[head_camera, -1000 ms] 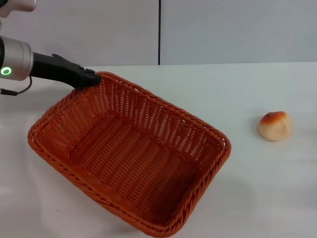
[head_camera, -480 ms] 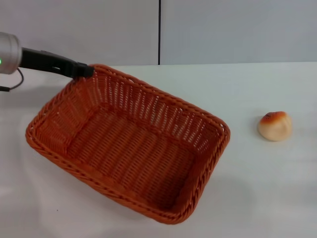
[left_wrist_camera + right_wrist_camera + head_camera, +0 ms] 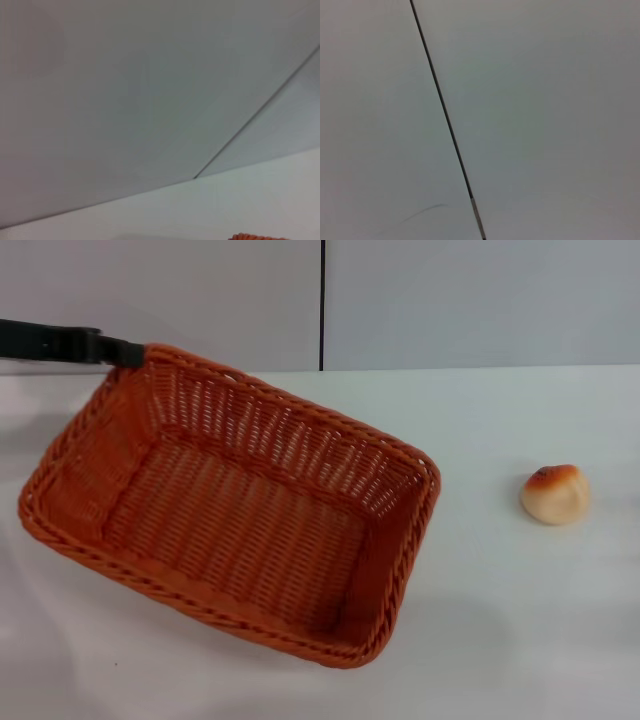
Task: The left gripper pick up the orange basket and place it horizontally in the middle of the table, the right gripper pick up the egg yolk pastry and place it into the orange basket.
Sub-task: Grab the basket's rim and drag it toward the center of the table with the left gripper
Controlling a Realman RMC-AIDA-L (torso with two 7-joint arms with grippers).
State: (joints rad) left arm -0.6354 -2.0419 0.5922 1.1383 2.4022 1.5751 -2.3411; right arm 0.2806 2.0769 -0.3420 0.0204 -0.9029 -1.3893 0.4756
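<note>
The orange basket (image 3: 230, 515) sits at the left and middle of the table (image 3: 520, 630), turned at an angle, its far left corner raised. My left gripper (image 3: 128, 352) reaches in from the left edge and is shut on the braided rim at that corner. A sliver of the basket's rim (image 3: 257, 237) shows in the left wrist view. The egg yolk pastry (image 3: 555, 493) rests alone on the table, well to the right of the basket. My right gripper is out of view.
A grey wall (image 3: 450, 300) with a dark vertical seam (image 3: 322, 305) stands behind the table. Bare white tabletop lies between the basket and the pastry. The right wrist view holds only the wall and its seam (image 3: 445, 120).
My left gripper has drawn back to the left and risen, taking the basket's corner with it. The basket has shifted left and turned. The pastry has not moved.
</note>
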